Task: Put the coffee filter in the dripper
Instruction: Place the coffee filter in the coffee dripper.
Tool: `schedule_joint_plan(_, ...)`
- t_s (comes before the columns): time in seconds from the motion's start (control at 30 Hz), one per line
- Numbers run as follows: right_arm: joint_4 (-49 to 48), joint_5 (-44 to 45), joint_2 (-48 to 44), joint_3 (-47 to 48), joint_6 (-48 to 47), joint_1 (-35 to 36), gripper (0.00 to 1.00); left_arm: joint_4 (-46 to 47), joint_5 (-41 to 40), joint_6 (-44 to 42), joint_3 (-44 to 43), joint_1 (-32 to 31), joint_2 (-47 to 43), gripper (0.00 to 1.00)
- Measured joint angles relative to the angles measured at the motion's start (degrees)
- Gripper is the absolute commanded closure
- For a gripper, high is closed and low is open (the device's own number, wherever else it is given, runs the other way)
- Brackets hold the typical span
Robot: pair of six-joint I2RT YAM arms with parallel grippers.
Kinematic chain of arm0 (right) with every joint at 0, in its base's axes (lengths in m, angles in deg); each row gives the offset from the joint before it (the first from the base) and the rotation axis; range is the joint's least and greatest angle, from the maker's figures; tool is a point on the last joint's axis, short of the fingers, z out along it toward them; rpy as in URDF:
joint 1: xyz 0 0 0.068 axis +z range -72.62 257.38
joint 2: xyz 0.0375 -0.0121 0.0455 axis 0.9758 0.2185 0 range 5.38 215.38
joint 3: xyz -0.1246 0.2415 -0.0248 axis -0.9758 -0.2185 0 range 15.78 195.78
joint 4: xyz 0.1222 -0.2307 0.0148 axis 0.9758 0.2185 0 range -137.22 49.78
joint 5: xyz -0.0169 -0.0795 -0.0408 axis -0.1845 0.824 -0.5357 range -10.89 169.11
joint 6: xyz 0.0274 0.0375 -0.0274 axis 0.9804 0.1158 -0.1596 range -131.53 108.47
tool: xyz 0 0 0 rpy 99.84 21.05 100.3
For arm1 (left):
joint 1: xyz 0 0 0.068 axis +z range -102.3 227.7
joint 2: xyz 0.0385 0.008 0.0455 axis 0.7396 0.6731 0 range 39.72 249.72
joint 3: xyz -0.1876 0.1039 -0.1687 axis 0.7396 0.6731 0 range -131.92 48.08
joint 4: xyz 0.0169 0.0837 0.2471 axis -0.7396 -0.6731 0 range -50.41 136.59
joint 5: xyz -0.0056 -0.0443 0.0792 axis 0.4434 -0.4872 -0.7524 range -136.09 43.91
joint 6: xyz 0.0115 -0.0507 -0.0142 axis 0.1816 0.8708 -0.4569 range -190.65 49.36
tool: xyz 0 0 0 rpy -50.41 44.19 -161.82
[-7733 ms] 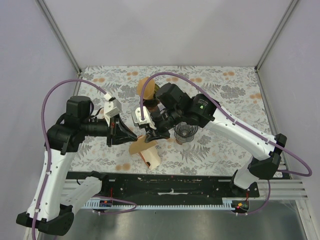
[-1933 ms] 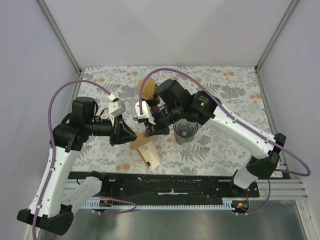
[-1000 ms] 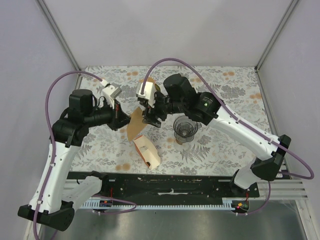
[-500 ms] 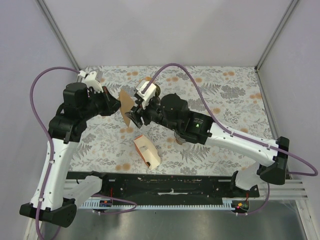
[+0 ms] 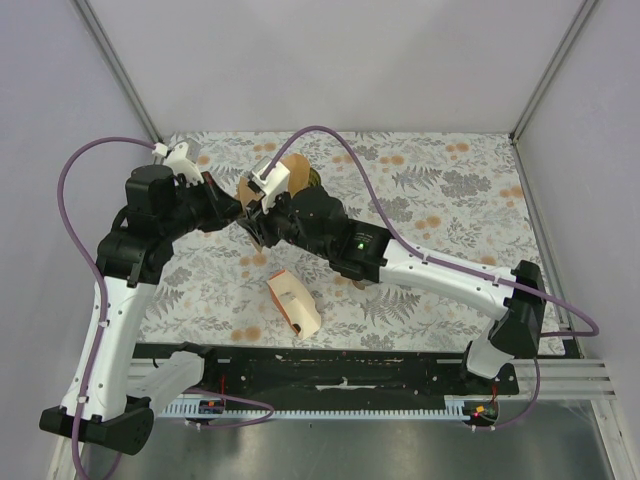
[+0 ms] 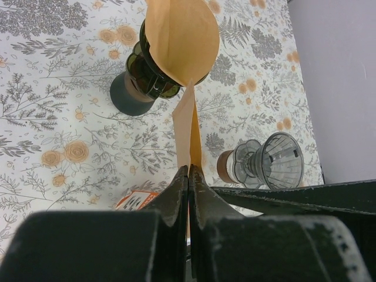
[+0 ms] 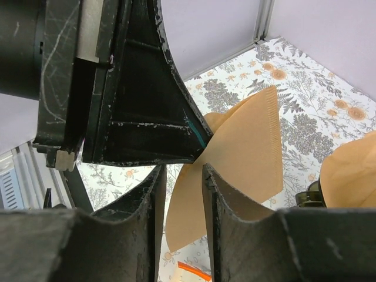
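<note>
left gripper [image 6: 188, 176] pinched tight on the coffee filter [image 6: 187, 135], right gripper [image 7: 183, 176] slightly parted just beside it

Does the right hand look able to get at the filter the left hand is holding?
Probably yes: the left hand pinches the coffee filter by one edge, directly before the open fingers of the right hand, with nothing between.

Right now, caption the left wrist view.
Left end effector shut on coffee filter, clear dripper on floral table beyond.
</note>
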Motion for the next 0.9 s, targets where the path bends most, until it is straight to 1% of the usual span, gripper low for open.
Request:
schedule_joint_plan(0.07, -0.13, 0.00, 0.20, 0.17, 0.11, -0.13, 0.71, 0.13, 0.15, 0.13, 0.00, 0.00, 0.00, 0.98)
schedule_joint_plan(0.13, -0.13, 0.28, 0.26, 0.24, 0.33, -0.15, 0.81, 0.39, 0.20, 0.15, 0.00, 0.02, 0.00, 0.98)
schedule_joint_plan(0.2, -0.11, 0.44, 0.26, 0.24, 0.42, -0.26, 0.86, 0.50, 0.22, 0.15, 0.00, 0.02, 0.00, 0.98)
schedule_joint_plan(0.43, -0.07, 3.04, 0.26, 0.24, 0.42, -0.96, 0.88, 0.98, 0.22, 0.15, 0.00, 0.02, 0.00, 0.98)
schedule_joint_plan(0.47, -0.07, 3.72, 0.26, 0.24, 0.33, -1.16, 0.87, 0.98, 0.22, 0.17, 0.00, 0.02, 0.00, 0.98)
schedule_joint_plan(0.53, 0.09, 4.81, 0.26, 0.24, 0.15, -1.42, 0.79, 0.98, 0.22, 0.15, 0.00, 0.02, 0.00, 0.98)
schedule_joint_plan(0.6, 0.35, 5.44, 0.26, 0.24, -0.15, -1.64, 0.74, 0.98, 0.24, 0.15, 0.00, 0.02, 0.00, 0.98)
schedule_joint_plan(0.8, 1.27, 5.77, 1.07, 1.40, -0.55, -1.86, 0.60, 0.98, 0.22, 0.11, 0.00, 0.02, 0.00, 0.98)
schedule_joint_plan(0.9, 2.01, 6.08, 2.03, 2.16, -0.61, -1.86, 0.55, 0.92, -0.20, 0.11, 0.00, 0.42, 0.02, 0.98)
